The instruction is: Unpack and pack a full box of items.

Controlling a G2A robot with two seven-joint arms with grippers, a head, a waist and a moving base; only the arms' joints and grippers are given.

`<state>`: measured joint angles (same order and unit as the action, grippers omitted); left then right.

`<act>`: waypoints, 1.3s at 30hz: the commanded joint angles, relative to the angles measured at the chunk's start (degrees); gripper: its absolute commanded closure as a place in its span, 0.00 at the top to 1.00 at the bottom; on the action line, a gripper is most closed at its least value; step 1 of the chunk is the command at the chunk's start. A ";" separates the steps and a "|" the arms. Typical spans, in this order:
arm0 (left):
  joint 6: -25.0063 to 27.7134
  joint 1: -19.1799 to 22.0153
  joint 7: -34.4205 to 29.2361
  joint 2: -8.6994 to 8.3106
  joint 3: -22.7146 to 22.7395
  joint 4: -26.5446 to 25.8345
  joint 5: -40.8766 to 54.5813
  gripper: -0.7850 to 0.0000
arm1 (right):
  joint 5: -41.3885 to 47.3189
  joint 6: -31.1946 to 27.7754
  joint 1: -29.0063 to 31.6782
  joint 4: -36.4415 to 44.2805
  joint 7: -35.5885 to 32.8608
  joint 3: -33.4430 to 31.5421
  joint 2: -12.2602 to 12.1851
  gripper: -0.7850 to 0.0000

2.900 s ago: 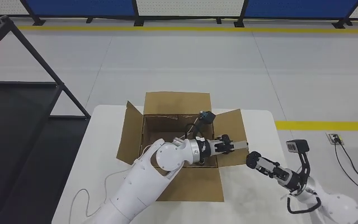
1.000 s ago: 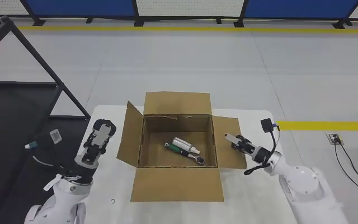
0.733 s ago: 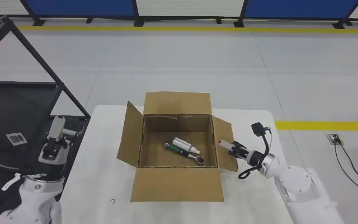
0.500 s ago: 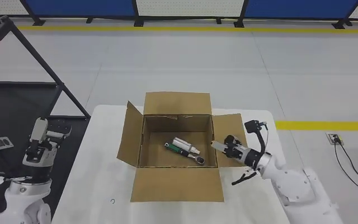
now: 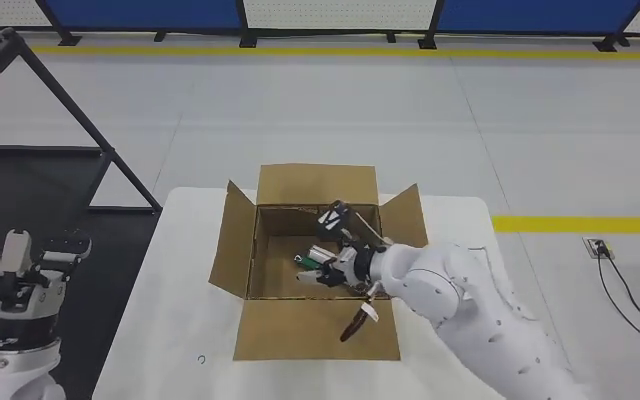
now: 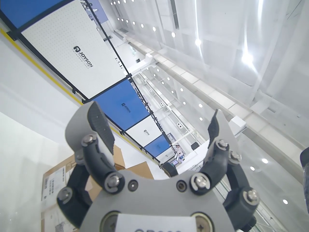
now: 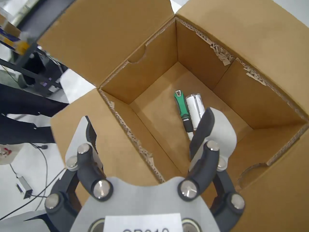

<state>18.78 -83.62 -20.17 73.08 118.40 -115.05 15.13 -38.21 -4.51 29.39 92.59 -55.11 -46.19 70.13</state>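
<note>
Cardboard makes up the box (image 5: 317, 185), which stands open near the middle of the white table (image 5: 180, 310) with all four flaps folded outward. Its inner walls are bare brown board with torn, ragged edges along the rim.

On the floor of the box lie a green-handled tool (image 7: 182, 106) and a white cylinder (image 7: 196, 107). They are side by side and parallel, close enough that I cannot tell whether they touch. Both sit toward the middle of the box's floor, away from its walls. The tool's head is hidden behind a finger.

Above the box's opening hangs the right hand (image 7: 148, 119), its fingers spread wide with nothing between them. It is above the rim, pointing mostly level across the box. In the right wrist view one finger crosses in front of the cylinder, while the other lies over a side flap. The right arm comes in across the box's right flap.

Well apart from the box, past the table's left edge, is the left hand (image 6: 155, 112). Its fingers are also spread and hold nothing, and it points upward toward the ceiling lights (image 6: 198, 42).

A black frame (image 5: 80, 130) stands on the floor to the left of the box, beyond the table. Blue and white panels (image 5: 140, 12) line the floor far behind the box.
</note>
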 commanded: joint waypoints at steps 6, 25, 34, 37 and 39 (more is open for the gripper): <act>-0.05 -0.87 -0.73 -0.06 -0.03 -0.31 0.80 1.00 | 2.04 3.22 -11.81 -16.56 -1.29 11.21 5.89 1.00; -1.08 -0.83 -0.52 -0.17 -0.48 -1.70 1.44 1.00 | -0.14 -2.05 -13.11 -24.09 -0.91 14.38 7.73 1.00; -2.36 -2.00 -2.44 -0.48 -0.27 -2.59 3.98 1.00 | -1.69 -6.90 -18.24 -40.65 0.63 19.64 12.91 1.00; -2.30 -2.53 -2.25 -0.51 -0.31 -3.13 4.04 1.00 | -1.29 -7.41 -19.53 -45.54 1.22 20.72 14.79 0.87; -2.15 -2.82 -2.08 -0.53 -0.32 -3.40 4.11 1.00 | -1.46 -7.26 -20.23 -48.41 1.39 21.52 16.05 0.75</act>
<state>16.55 -86.25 -22.36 72.56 118.09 -118.29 19.20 -39.50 -11.90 9.58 46.09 -53.77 -25.15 85.42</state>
